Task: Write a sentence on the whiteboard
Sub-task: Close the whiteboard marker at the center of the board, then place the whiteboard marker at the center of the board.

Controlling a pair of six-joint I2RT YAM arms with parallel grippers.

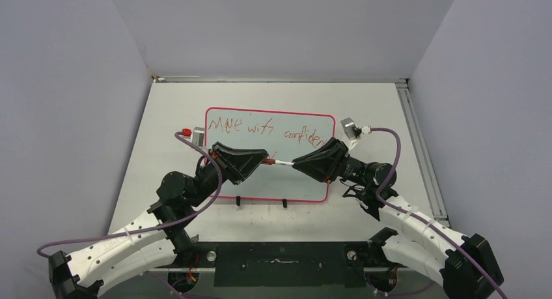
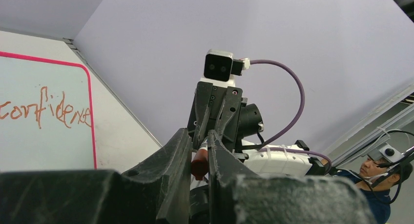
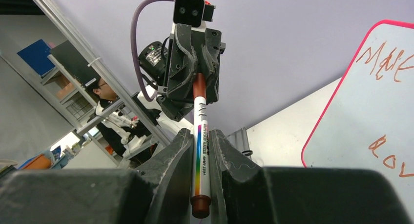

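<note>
We see the whiteboard lying flat near the middle of the table, with its two black feet on the edge nearest the arms. The sentence runs in shaky red-brown letters along the board's far edge. It starts by the far-left corner and reaches the right rim, reading roughly "Move with confidence". In the right wrist view we make out a few more red-brown letters lower on the board, too partial to read.

Both arms reach in over the near half of the board and meet tip to tip above its middle. The left gripper is closed tight on the red-brown cap, which sits pinched between its two dark fingers. The right gripper is clamped just as tight on the marker, holding the white barrel with its rainbow stripe. The barrel's brown tail end pokes out behind the fingers. The marker spans the short gap between the two grippers, in line with both. We cannot tell whether the cap is fully seated on the barrel or slightly off it.

The marker is not touching the board but held well above it. Beyond the table's near edge, a person shows in the wrist views.
</note>
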